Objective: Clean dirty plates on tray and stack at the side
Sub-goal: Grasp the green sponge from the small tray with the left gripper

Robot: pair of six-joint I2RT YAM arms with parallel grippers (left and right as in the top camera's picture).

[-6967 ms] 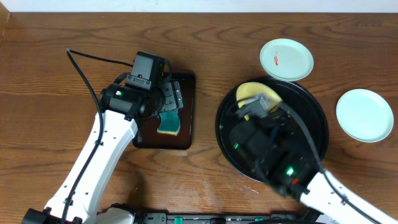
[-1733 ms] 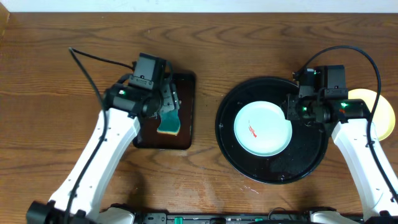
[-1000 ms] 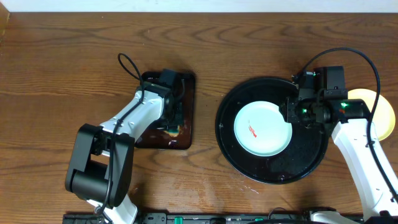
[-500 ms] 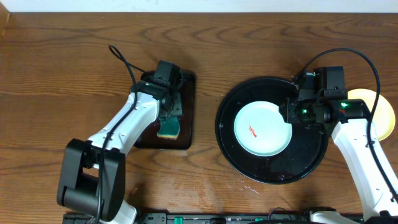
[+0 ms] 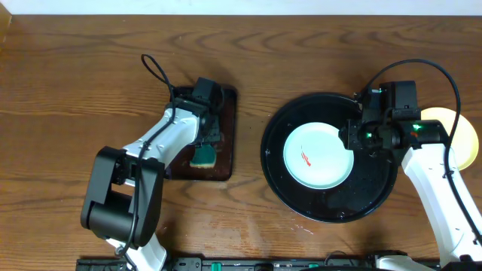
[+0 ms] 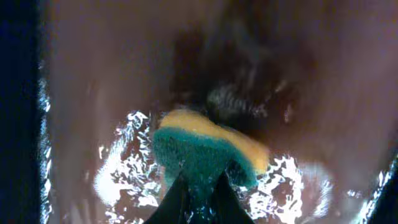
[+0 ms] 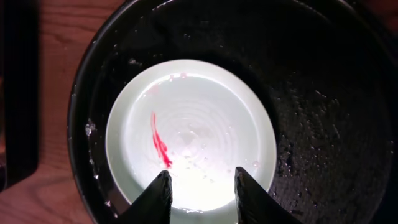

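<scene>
Behind the right arm [image 5: 435, 181], yellow plate [image 5: 467, 147] half hidden; right claw [image 7: 203, 186] spread, left claw [image 6: 200, 186] pinching sponge [image 6: 205, 149].

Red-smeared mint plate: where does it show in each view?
Overhead: the pale mint round plate lies centre-right, inside the glossy black round tray.
Left wrist: not in it; only a green-and-yellow sponge on a wet brown surface.
Right wrist: the plate fills the centre, above the open right pincer.
Shared landmark: the red smear, left of the plate's centre in both.
</scene>
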